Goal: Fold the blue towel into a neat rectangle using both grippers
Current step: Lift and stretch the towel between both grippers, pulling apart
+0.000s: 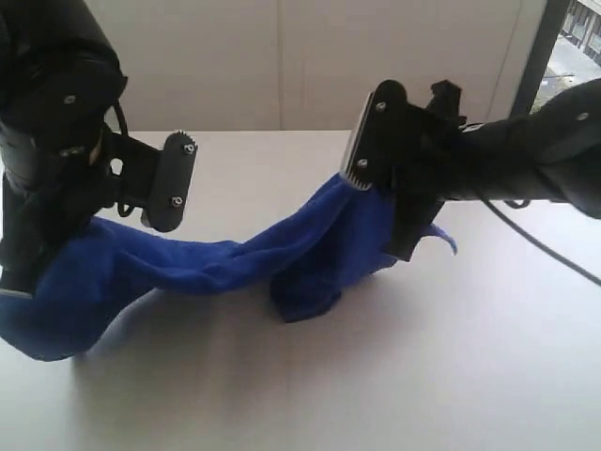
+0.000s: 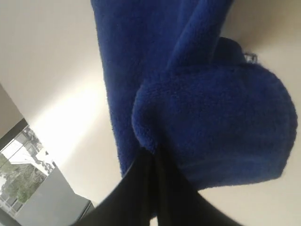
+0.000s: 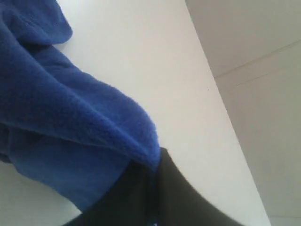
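The blue towel [image 1: 207, 263] is strung between the 2 arms above the pale desk [image 1: 423, 376], not laid flat. Its right part rises to the right hand [image 3: 156, 162], whose fingers are pressed together on a thin edge of the cloth. The left hand [image 2: 151, 157] is likewise clamped shut, with a thick rounded bunch of towel bulging out around its tips. Between them the cloth sags in a twisted rope. A crumpled lump below the right hand hangs clear of the desk, and a loose loop hangs low at the far left. I judge that the fold is far from done, since no straight edge or flat layer is visible. The main risk is that neither grip looks to be on a clean corner, so laying the cloth down as it is would probably give a skewed wad, not a rectangle. The right grip holds little material, and a pull outward to take up the slack could tug that edge free. The hanging lump may swing if either arm sweeps sideways. Moving the 2 hands toward each other also calls for care, as the arms are bulky.
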